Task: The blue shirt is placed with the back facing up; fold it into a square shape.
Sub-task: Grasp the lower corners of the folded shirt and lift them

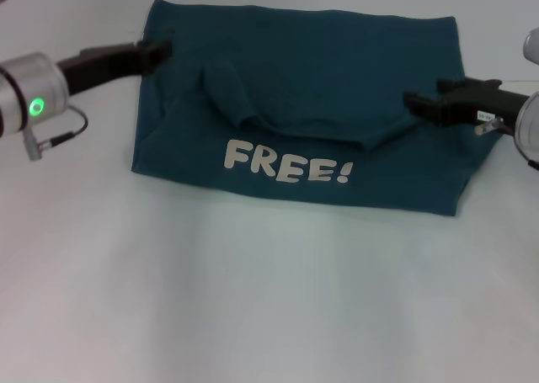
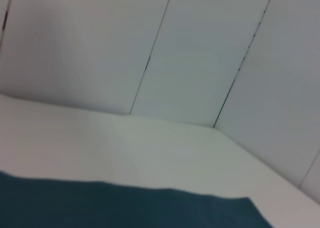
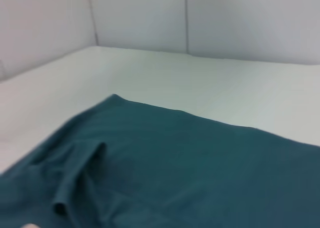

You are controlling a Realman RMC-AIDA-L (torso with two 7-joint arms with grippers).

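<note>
The blue shirt (image 1: pixel 320 71) lies on the white table as a wide, partly folded rectangle. Its far part is plain, and the near strip shows pale "FREE!" lettering (image 1: pixel 286 164). A rumpled fold edge crosses the middle, with a bunched sleeve (image 1: pixel 227 93) left of centre. My left gripper (image 1: pixel 160 53) is held above the shirt's far-left corner. Over the shirt's right edge, at mid-height, sits my right gripper (image 1: pixel 413 103). The left wrist view catches only a strip of the shirt (image 2: pixel 125 208). The right wrist view looks across the shirt (image 3: pixel 190 158) and a folded sleeve (image 3: pixel 80 173).
The white table (image 1: pixel 269 299) stretches in front of the shirt and on both sides of it. White wall panels (image 2: pixel 200 52) rise behind the table's far edge, and they also appear in the right wrist view (image 3: pixel 200 17).
</note>
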